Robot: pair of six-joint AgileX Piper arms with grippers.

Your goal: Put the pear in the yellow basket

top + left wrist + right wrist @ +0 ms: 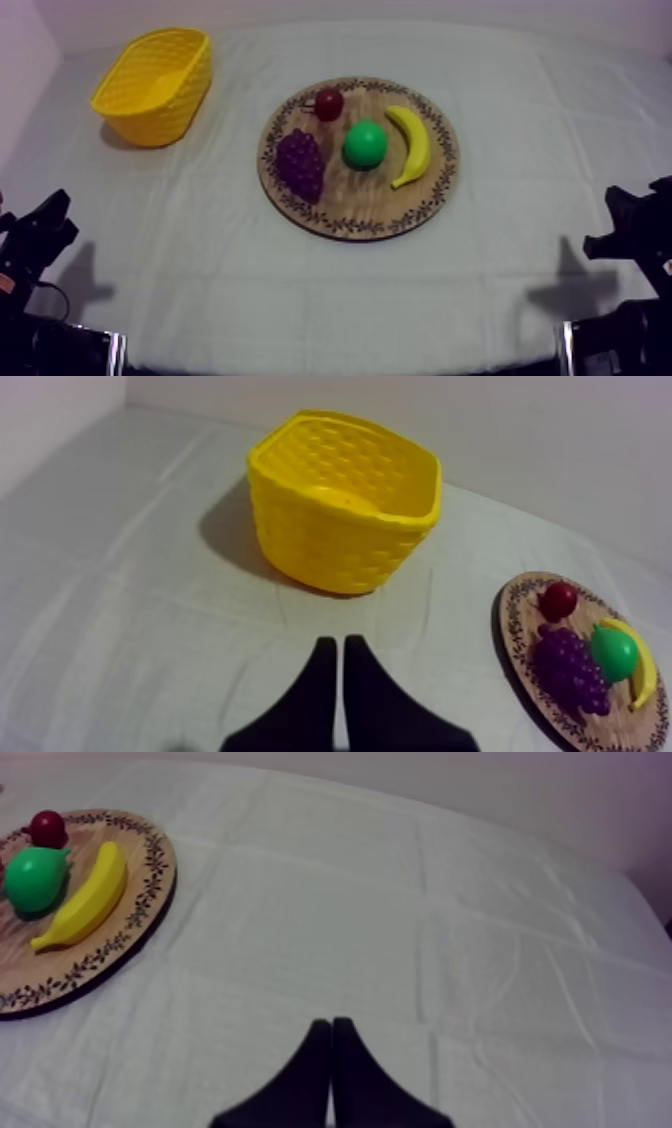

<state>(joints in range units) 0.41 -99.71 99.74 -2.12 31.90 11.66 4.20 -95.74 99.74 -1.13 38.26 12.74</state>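
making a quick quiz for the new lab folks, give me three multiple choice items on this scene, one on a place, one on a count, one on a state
1. Where is the pear?
A. lifted above the table
B. on the wooden board, between the grapes and the banana
C. lying off the board

2. How many fruits lie on the board?
A. two
B. three
C. four

3. How do the left gripper and the right gripper stand?
A. both shut on nothing
B. both wide open
C. one holds a fruit

Answers:
1. B, the top view shows it mid-board with grapes on one side and banana on the other.
2. C, the small red fruit makes four.
3. A, in each wrist view the fingers lie together as a narrow wedge.
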